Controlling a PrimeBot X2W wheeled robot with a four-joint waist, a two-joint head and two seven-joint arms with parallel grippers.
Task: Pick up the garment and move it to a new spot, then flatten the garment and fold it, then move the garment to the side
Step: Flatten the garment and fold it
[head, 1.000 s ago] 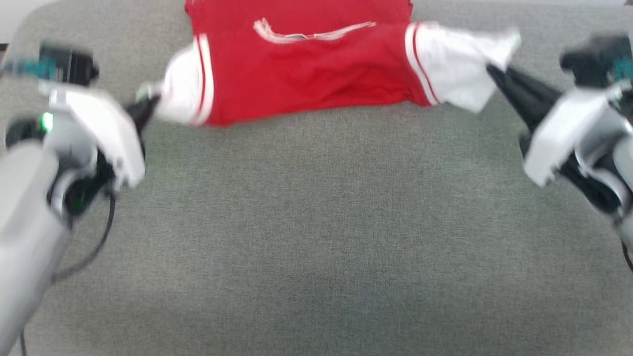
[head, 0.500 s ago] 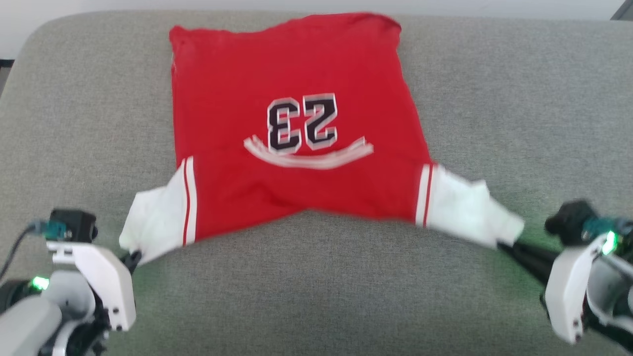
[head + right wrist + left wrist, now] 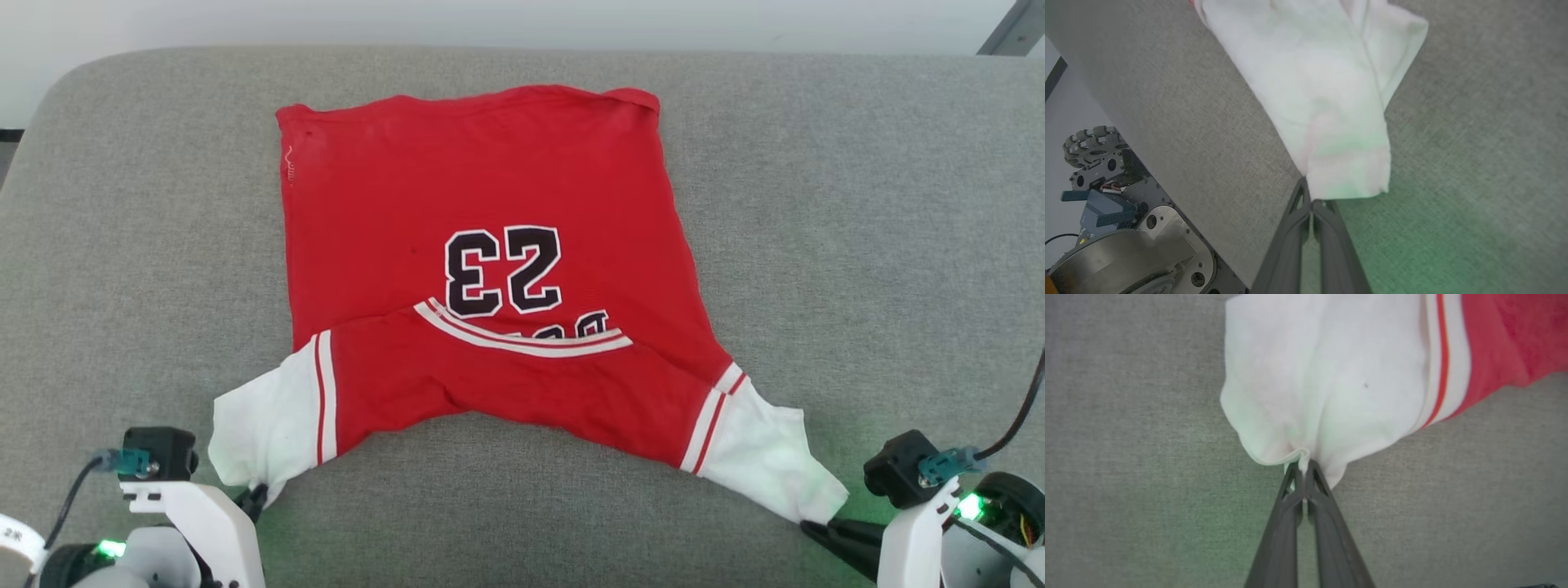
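The garment (image 3: 490,245), a red jersey with a black number 23, lies spread on the grey padded surface (image 3: 857,204) with its hem at the far side. Its collar trim (image 3: 522,336) faces me, and the near red part is slack and folded. My left gripper (image 3: 255,494) is shut on the end of the white left sleeve (image 3: 269,425). The left wrist view shows the cloth pinched between the tips of that gripper (image 3: 1302,465). My right gripper (image 3: 812,527) is shut on the corner of the white right sleeve (image 3: 767,465). It also appears in the right wrist view (image 3: 1310,192).
Grey padding extends widely on both sides of the jersey and in front of it. Its near edge runs diagonally through the right wrist view, with my wheeled base (image 3: 1126,228) and a roller wheel (image 3: 1090,145) beyond it. A pale wall (image 3: 490,20) borders the far side.
The head camera has moved, so the whole picture has shifted and the full jersey now shows. Both grippers keep hold of the sleeves, and the collar trim now sits a little farther below the number.
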